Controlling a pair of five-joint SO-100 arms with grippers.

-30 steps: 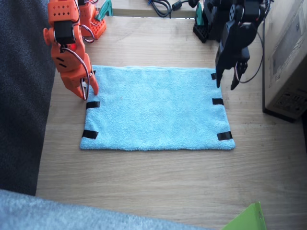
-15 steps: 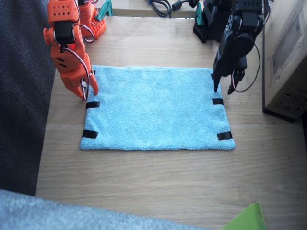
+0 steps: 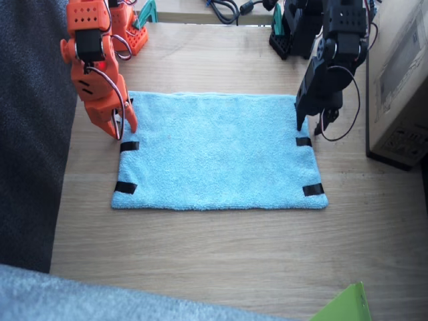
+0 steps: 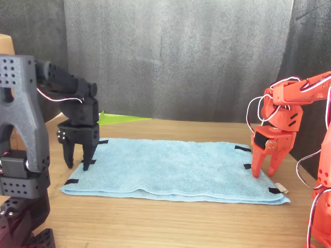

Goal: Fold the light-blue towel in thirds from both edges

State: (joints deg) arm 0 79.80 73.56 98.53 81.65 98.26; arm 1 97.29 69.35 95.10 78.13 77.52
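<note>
The light-blue towel (image 3: 217, 150) lies flat and spread out on the wooden table (image 3: 221, 257), with black tape strips (image 3: 303, 141) along both short edges. My left gripper (image 3: 308, 130), the black one, hangs open low over one short edge, its tips on either side of the border between the far and middle strips. My right gripper (image 3: 125, 132), the orange one, stands open at the opposite short edge, tips just above the cloth near the middle strip. In the front view the towel (image 4: 170, 165) lies between the left gripper (image 4: 77, 165) and the right gripper (image 4: 263, 174). A small white tag (image 4: 281, 188) sticks out at a corner.
A cardboard box (image 3: 401, 80) stands close beside the left arm. A dark cloth (image 3: 30, 134) hangs along the table's side by the right arm. Greyish-blue fuzzy fabric (image 3: 67, 297) and a green sheet (image 3: 344, 307) lie at the near edge. Cables (image 3: 224, 10) run along the far edge.
My left gripper has come down and slightly inward onto the towel's short edge. The right arm and the towel have not moved.
</note>
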